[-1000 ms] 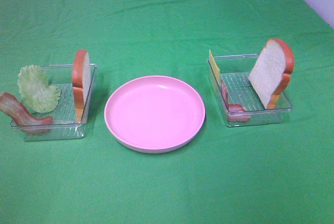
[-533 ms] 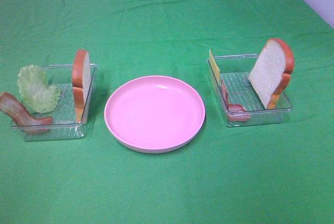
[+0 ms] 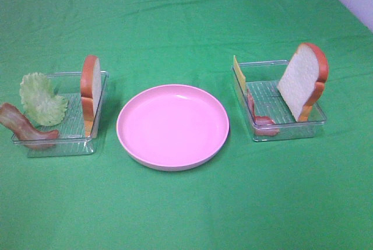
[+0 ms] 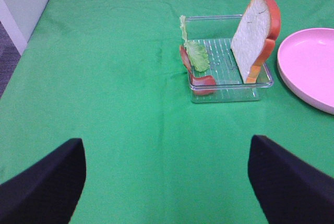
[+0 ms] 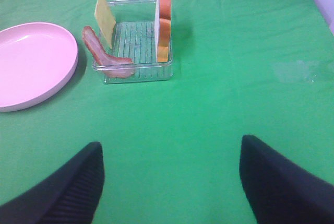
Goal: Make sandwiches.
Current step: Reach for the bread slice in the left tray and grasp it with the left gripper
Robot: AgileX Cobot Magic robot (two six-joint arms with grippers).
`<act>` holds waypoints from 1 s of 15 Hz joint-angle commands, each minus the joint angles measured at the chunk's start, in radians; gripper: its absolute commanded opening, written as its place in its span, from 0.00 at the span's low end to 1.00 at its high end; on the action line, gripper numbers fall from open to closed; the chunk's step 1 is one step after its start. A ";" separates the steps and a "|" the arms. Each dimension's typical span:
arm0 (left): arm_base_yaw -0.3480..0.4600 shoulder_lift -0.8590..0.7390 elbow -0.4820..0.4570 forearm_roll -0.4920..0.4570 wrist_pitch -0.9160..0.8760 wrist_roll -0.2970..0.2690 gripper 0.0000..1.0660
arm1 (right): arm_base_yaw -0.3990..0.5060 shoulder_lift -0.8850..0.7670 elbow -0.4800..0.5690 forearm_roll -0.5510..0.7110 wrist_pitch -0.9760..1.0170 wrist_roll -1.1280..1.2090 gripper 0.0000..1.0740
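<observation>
No stacked sandwiches are in view; the parts stand apart in two clear trays. The left tray (image 3: 64, 74) holds an upright bread slice (image 3: 90, 90), green lettuce (image 3: 41, 99) and a bacon strip (image 3: 23, 126) hanging over its left rim. In the right tray (image 3: 288, 130) a bread slice (image 3: 302, 81) leans, with yellow cheese (image 3: 238, 72) and bacon (image 3: 259, 119) at its left side. My left gripper (image 4: 167, 182) is open, well short of its tray (image 4: 229, 92). My right gripper (image 5: 169, 182) is open too, far from its tray (image 5: 138, 72). Neither gripper shows in the exterior view.
A round pink plate (image 3: 172, 126) lies between the trays with nothing on it. Green cloth covers the table. The table's left edge and grey floor show in the left wrist view.
</observation>
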 commanded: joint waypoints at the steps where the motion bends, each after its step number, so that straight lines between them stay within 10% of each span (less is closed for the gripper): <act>1: 0.001 -0.020 -0.001 -0.005 -0.010 0.002 0.75 | -0.009 -0.016 0.001 0.004 -0.008 0.003 0.65; 15: 0.001 0.003 -0.040 -0.013 -0.100 -0.003 0.75 | -0.009 -0.016 0.001 0.004 -0.008 0.003 0.65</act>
